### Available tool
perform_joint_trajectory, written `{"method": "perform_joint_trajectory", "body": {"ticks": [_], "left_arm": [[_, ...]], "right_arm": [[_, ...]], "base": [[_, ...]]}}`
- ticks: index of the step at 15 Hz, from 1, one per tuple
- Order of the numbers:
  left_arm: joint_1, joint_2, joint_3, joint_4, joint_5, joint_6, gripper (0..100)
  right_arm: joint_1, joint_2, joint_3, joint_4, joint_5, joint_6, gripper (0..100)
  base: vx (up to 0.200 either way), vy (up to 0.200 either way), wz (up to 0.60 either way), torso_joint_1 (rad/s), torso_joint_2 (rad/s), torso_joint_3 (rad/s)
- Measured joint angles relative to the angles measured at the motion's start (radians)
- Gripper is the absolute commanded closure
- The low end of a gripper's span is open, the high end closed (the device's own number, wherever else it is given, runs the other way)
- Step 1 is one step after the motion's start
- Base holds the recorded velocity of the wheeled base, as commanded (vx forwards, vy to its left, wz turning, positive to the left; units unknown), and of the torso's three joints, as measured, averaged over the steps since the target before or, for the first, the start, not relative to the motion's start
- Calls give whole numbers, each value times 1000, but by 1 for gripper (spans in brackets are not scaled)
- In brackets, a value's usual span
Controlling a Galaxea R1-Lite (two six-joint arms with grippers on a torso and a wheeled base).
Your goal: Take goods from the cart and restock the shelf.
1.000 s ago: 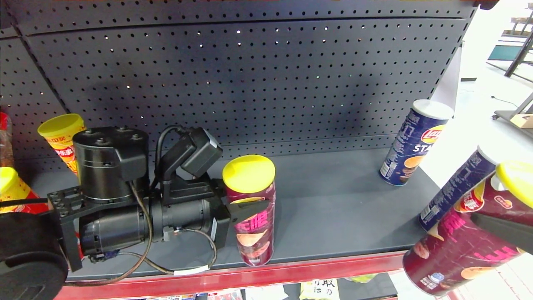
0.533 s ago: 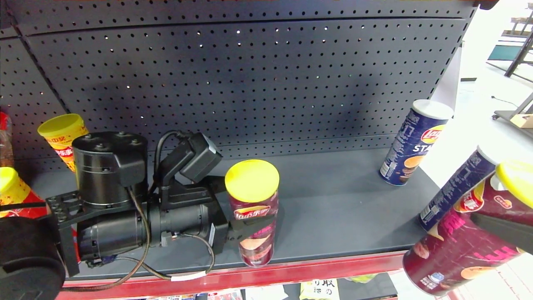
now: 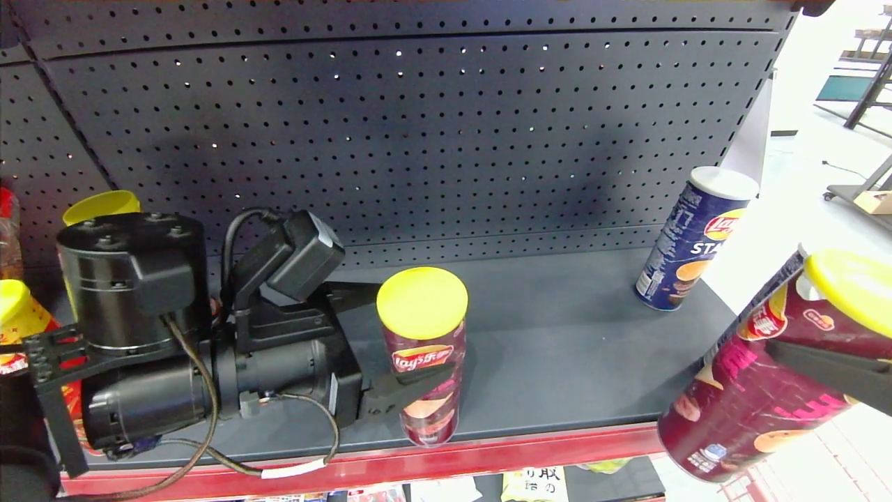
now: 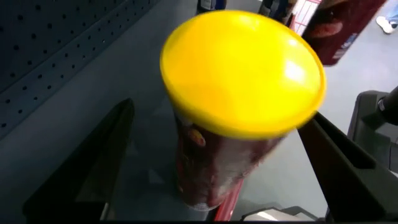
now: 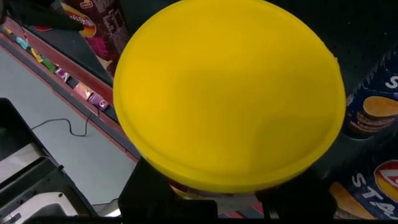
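A maroon chip can with a yellow lid [image 3: 421,355] stands upright near the front edge of the dark shelf [image 3: 557,348]. My left gripper [image 3: 403,336] is open, with one finger [image 3: 411,380] in front of the can and the other behind it. In the left wrist view, the can [image 4: 242,74] sits between the two spread fingers [image 4: 87,168]. At the shelf's right end, off its front edge, my right gripper [image 3: 829,369] is shut on a second maroon can [image 3: 759,390], held tilted. Its yellow lid [image 5: 230,93] faces the right wrist camera.
A blue can [image 3: 690,240] stands at the back right of the shelf, and another blue can [image 3: 784,279] peeks out behind the held one. Yellow-lidded cans [image 3: 101,203] stand at the far left behind my left arm. The pegboard wall [image 3: 418,139] closes the back.
My left gripper has let go of the maroon can and drawn back to the left; the can stays standing. My right gripper has shifted its can slightly left and up.
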Motion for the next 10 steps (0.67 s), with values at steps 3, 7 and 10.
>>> {"method": "perform_joint_trajectory", "body": {"ticks": [3,7,10], "left_arm": [[12,-77,81,2,0,-1,0],[47,-198,199,24,-1,-1,0],[77,-315,249,136,0,-1,0]], "right_arm": [[64,108,-57,-66,-2,-1,100],[176,285,-111,-195,-19,-1,100],[233,425,-213,-226,-28,-2,100]], "base": [[0,0,0,0,0,0],[0,0,0,0,0,0],[0,0,0,0,0,0]]}}
